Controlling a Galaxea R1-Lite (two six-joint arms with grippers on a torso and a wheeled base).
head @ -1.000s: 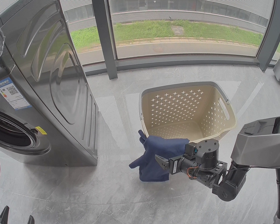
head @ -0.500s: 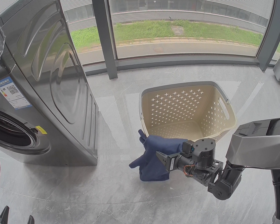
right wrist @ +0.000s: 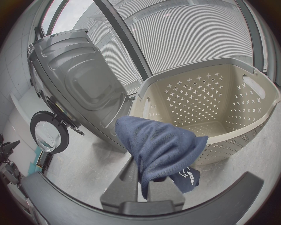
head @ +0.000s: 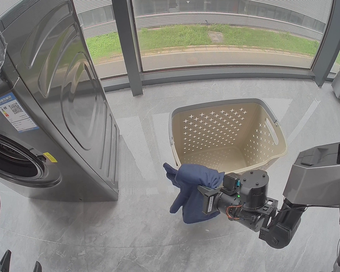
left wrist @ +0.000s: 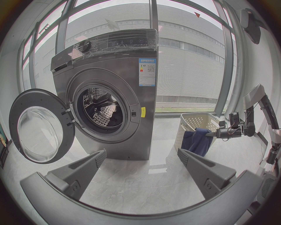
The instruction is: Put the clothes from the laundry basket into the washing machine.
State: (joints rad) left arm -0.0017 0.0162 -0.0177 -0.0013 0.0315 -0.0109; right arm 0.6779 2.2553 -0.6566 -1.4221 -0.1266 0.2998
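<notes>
Blue cloth hangs just outside the near rim of the basket | my right pincer clamped on it | left pincer apart, facing the open washing machine

The pale grey, veined tile floor is carrying two things. The washing machine is standing on it at the robot's left, its round door hanging open, and the cream laundry basket is sitting apart from it.
</notes>
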